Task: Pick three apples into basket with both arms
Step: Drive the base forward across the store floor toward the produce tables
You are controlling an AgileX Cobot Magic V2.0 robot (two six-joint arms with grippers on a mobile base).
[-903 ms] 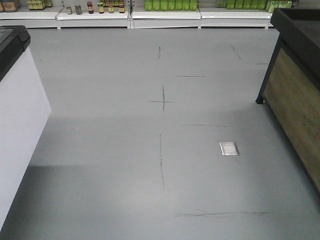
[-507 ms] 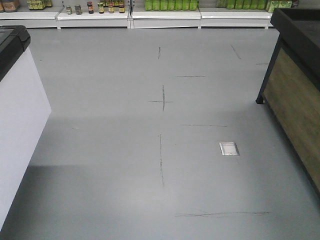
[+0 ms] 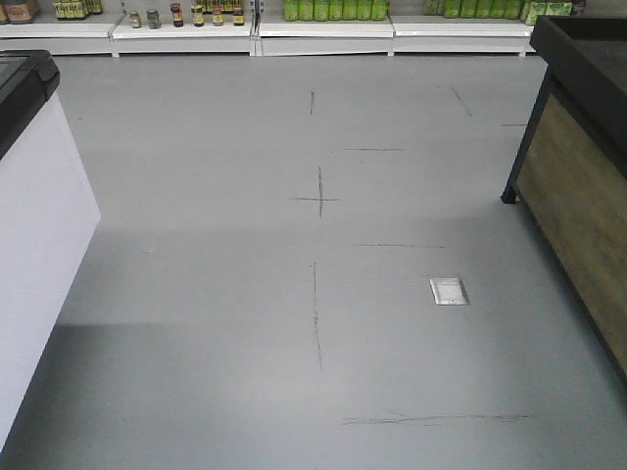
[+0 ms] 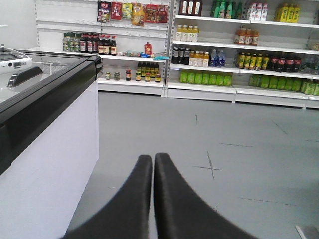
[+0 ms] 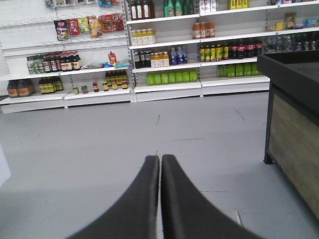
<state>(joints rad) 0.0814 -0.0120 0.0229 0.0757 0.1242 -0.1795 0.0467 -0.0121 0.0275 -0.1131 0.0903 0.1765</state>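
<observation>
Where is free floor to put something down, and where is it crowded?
The grey floor is bare between the white freezer cabinet and the wood-sided counter, except a small floor plate. The far shelves are crowded.

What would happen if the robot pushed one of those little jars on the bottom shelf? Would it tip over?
Probably it would slide rather than tip: the little jars look short and squat. They may be glass, so perhaps heavy for their size and breakable if knocked off the shelf.
</observation>
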